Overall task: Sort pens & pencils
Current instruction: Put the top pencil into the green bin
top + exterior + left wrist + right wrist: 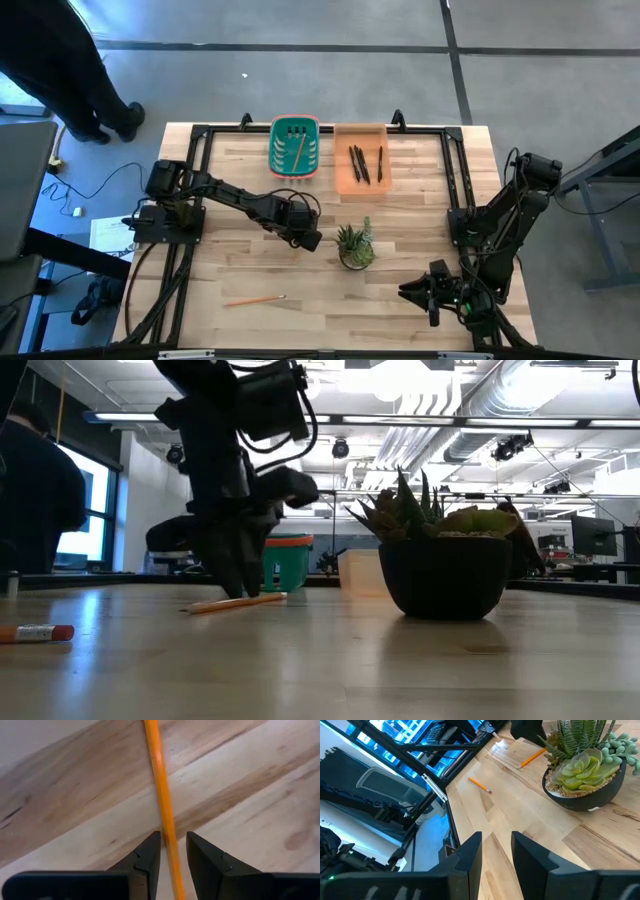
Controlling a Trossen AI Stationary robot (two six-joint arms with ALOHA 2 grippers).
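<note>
Lying sorted already are three pens [364, 163] in the orange bin [345, 185] and one pencil [297, 150] in the green basket [276, 160], while another pencil [254, 299] is waiting near the table's front edge. A third pencil [161, 802] is lying flat on the wood between the slightly parted jaws of the left gripper [173, 851], probably not yet clamped; the right gripper [496, 850] is idling narrowly open and empty beside the potted succulent [582, 772].
</note>
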